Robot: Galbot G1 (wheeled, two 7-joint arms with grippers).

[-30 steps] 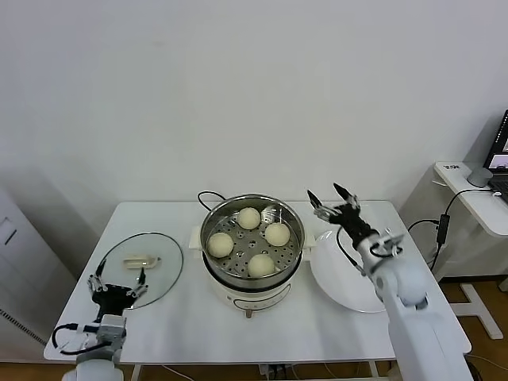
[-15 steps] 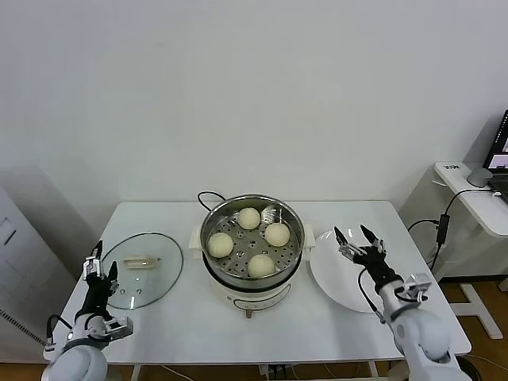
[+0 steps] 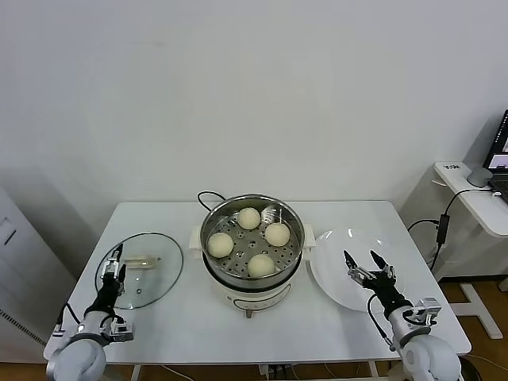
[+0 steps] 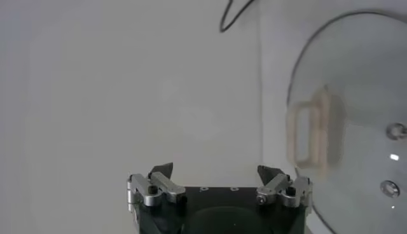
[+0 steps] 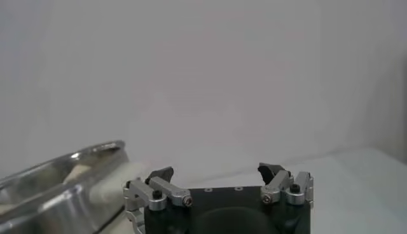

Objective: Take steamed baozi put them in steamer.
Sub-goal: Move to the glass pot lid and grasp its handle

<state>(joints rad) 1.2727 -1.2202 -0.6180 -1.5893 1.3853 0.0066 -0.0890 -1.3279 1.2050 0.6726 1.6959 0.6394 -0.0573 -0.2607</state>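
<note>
Four steamed baozi (image 3: 249, 242) are seen lying apart from one another on the perforated floor of the steamer (image 3: 294, 262), which stands at the middle of the table (image 3: 175, 313). The buns are judged light, soft and easily dented, with smooth skins that may stick or tear; each would best be taken gently across its widest part, from above, with little squeeze. The white plate (image 3: 333, 278) just beside the steamer is bare, so the loading appears complete.

The right gripper (image 3: 368, 269) is held well above the plate, its fingers spread wide and nothing between them. The left gripper (image 3: 116, 267) is held over the left rim of the glass lid (image 3: 163, 274), likewise spread and empty.

All four buns are shown only in the head view. In the right wrist view only the steamer's shiny rim (image 5: 57, 175) is caught; in the left wrist view the lid's pale handle (image 4: 311, 137) is shown closely.
</note>
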